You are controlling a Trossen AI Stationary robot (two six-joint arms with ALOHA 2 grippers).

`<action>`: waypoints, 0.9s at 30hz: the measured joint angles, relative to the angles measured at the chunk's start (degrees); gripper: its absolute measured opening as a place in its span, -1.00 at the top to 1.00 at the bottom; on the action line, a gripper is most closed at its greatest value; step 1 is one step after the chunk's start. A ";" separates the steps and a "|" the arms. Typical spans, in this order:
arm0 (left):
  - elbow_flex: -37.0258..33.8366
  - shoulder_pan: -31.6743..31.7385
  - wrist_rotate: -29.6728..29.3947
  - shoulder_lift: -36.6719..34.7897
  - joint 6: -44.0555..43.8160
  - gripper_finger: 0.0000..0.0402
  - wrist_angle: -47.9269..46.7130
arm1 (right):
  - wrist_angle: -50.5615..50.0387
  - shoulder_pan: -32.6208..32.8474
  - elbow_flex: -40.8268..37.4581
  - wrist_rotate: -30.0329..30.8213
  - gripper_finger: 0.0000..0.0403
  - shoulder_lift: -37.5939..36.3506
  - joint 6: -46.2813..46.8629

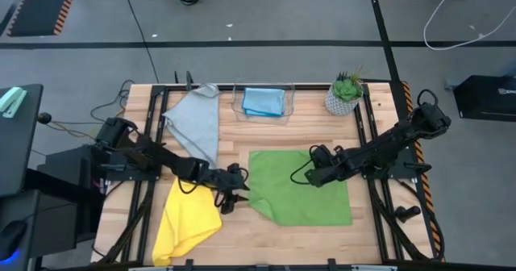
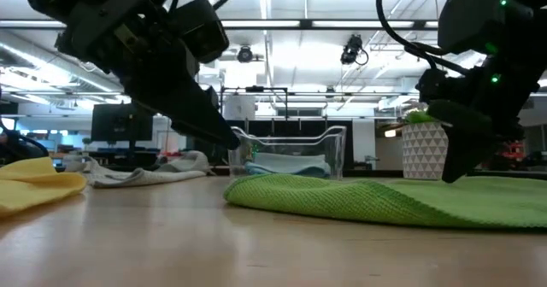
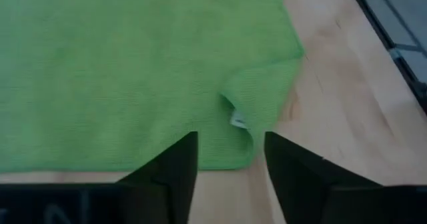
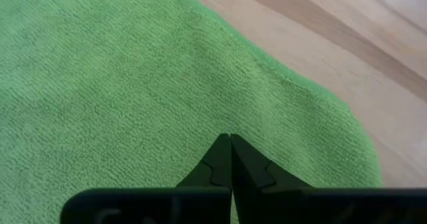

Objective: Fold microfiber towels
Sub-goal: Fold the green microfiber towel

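The green towel (image 1: pixel 300 189) lies flat on the table right of centre. Its near-left corner (image 3: pixel 241 121) curls over and shows a white tag. My left gripper (image 3: pixel 230 141) is open at that corner, its fingers (image 2: pixel 231 136) above the cloth and off it. My right gripper (image 4: pixel 230 139) is shut, with its tips near the far edge of the green towel. The grey towel (image 1: pixel 196 122) lies crumpled at the far left and the yellow one (image 1: pixel 185 220) at the near left. The light blue towel (image 1: pixel 263 102) lies folded in a clear bin. My right gripper sets its shut fingertips on the green towel's top face, near the far edge. It slants down from the table's right side. The towel lies flat on the table under it, with no pucker showing at the tips. Whether any cloth is pinched cannot be told.
A clear bin (image 1: pixel 264 110) stands at the far edge, with a small potted plant (image 1: pixel 345 93) to its right. Bare wood shows along the near edge (image 1: pixel 266 243) between the yellow and green towels. The table's frame rails run along both sides.
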 joint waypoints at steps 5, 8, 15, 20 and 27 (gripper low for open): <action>0.00 0.64 0.73 3.39 -1.24 -0.14 4.04 | 1.04 0.00 0.04 0.16 0.98 -0.02 -0.91; 0.00 1.15 1.08 4.69 -1.60 -0.17 4.96 | 1.27 0.00 0.06 0.16 0.98 -0.02 -1.26; 0.04 1.66 6.29 5.40 -1.27 -0.02 6.86 | 1.65 0.00 0.06 0.20 0.98 -0.04 -1.96; 0.04 2.05 6.00 7.16 -1.52 0.08 7.61 | 2.02 0.01 0.08 0.36 0.98 -0.04 -2.35; 5.90 1.54 7.15 11.67 -1.75 -0.05 5.62 | 2.51 0.00 0.08 0.38 0.98 -0.05 -2.72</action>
